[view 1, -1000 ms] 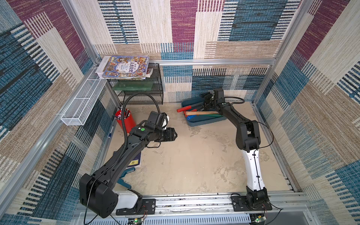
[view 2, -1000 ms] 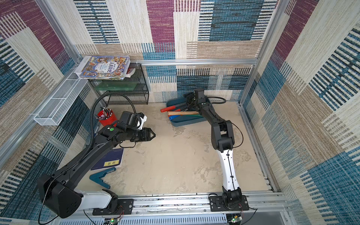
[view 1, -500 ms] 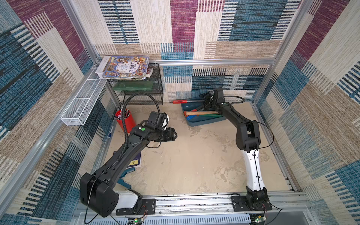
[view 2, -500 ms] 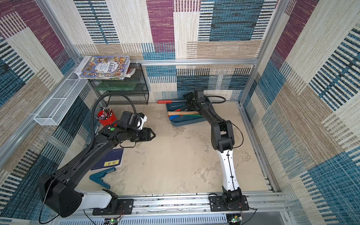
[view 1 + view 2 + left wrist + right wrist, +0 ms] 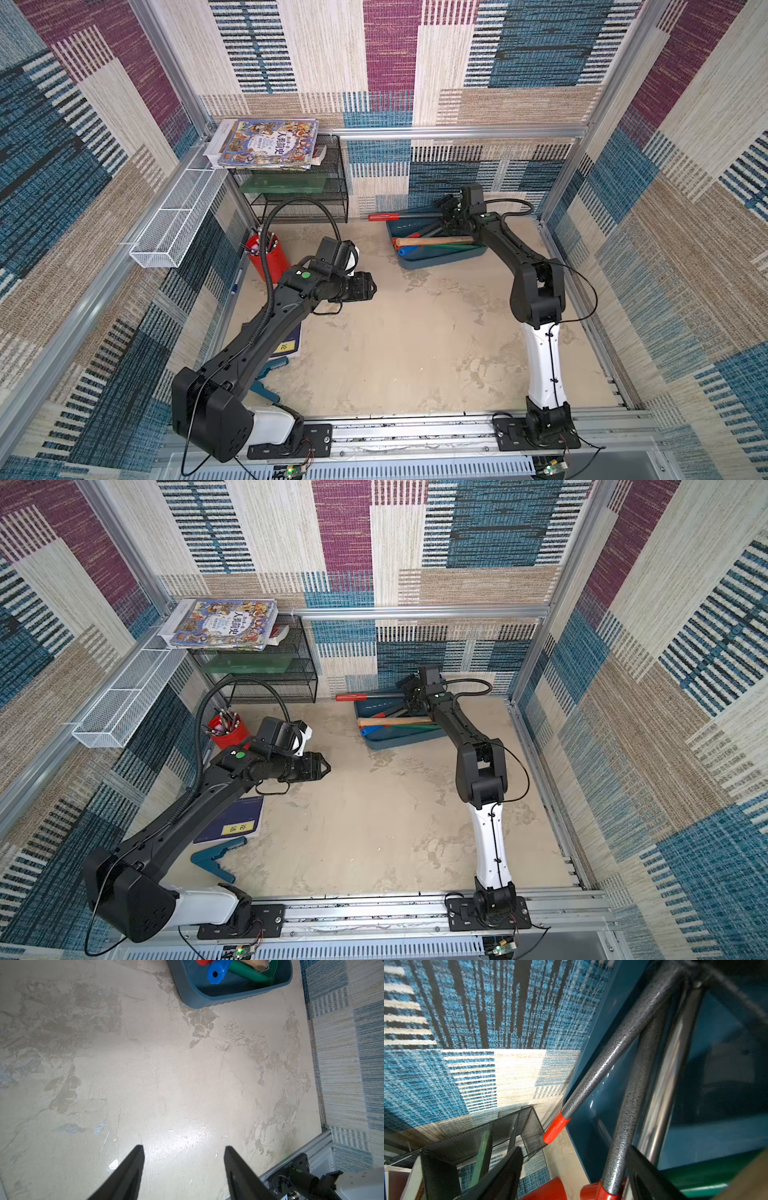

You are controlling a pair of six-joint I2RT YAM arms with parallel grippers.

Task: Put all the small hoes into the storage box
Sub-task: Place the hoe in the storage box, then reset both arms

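The right tool (image 5: 448, 214) hangs over the far end of the storage box (image 5: 440, 257), its jaws well apart and clamped on nothing. In the right wrist view a second speckled grey shaft (image 5: 623, 1126) runs close along one finger.

The small hoe (image 5: 384, 216) is only partly in the box. Its head end is down inside by the tool, while its shaft crosses the rim and its red grip juts out over the surface toward the black mesh rack (image 5: 307, 208). That overhang is the likely trouble: unheld, the hoe could see-saw on the rim and slide out. A finger catching either shaft as the tool lifts could also drag it along.

The box is crowded too, with a wooden handle (image 5: 436, 240), a blue grip (image 5: 217, 972) and a green shaft (image 5: 249, 974), so the hoe may not settle flat.

The left tool (image 5: 184, 1151) hovers above bare surface well apart from the box, jaws apart and empty.

The picture book (image 5: 270, 143) on the rack bears large Chinese characters. The blue book (image 5: 232, 816) has a yellow label that seems to read 论语. No brand is legible.
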